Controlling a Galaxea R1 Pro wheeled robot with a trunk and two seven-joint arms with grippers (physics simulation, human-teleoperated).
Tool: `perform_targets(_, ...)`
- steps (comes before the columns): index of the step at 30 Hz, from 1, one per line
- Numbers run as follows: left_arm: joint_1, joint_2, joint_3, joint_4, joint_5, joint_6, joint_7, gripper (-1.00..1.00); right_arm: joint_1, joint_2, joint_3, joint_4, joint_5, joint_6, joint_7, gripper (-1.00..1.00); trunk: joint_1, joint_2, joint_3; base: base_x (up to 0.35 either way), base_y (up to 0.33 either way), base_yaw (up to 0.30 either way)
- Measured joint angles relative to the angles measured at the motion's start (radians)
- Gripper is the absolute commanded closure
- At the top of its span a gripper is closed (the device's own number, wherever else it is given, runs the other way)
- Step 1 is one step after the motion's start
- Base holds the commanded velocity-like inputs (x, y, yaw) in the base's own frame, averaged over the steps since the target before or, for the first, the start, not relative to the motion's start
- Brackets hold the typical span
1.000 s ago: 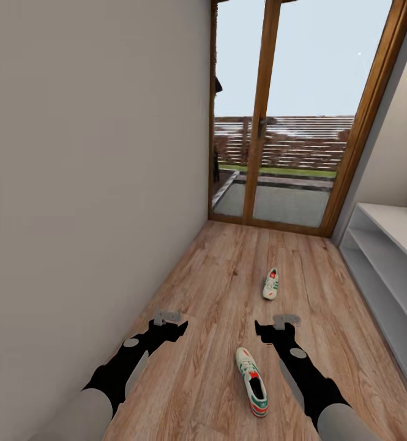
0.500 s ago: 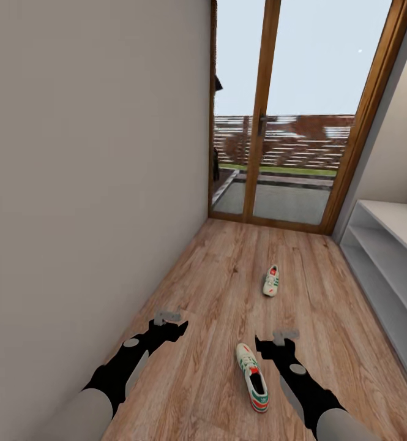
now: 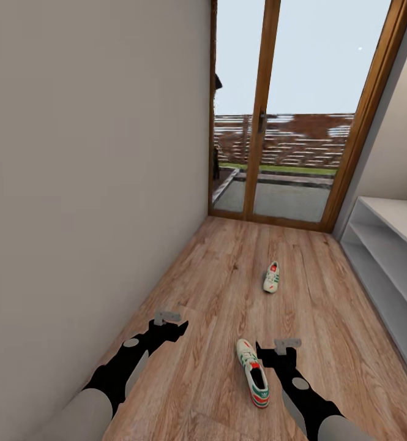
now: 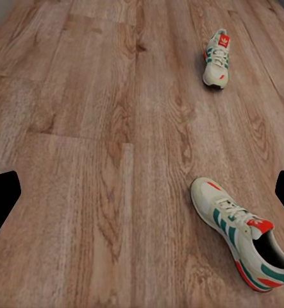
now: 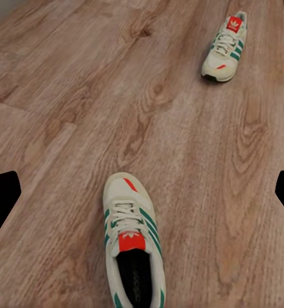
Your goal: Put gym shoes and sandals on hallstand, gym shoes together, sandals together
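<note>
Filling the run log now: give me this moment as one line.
phase: reaching | right gripper: open, beside near gym shoe | left gripper: open, idle | far gym shoe: on corridor floor

Two gym shoes lie on the floor: a near gym shoe (image 3: 253, 381) and a far gym shoe (image 3: 271, 277). One hallstand (image 3: 384, 245) and two claws, the left claw (image 3: 168, 323) and the right claw (image 3: 278, 352).

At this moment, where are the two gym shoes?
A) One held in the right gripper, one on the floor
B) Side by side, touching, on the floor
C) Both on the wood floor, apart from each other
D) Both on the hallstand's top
C: the near gym shoe lies by the right gripper, unheld, and the far gym shoe lies further down the corridor floor; the hallstand carries neither.
</note>
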Motion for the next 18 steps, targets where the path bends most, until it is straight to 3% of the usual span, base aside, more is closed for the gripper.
perform_targets(18, 0.0, -0.001, 0.0, 0.0, 0.0, 0.0, -0.006, -1.0, 0.001, 0.0, 0.0, 0.006, 0.0, -0.001, 0.0, -1.0, 0.069, -0.126, -0.056, 0.0, 0.0, 0.0)
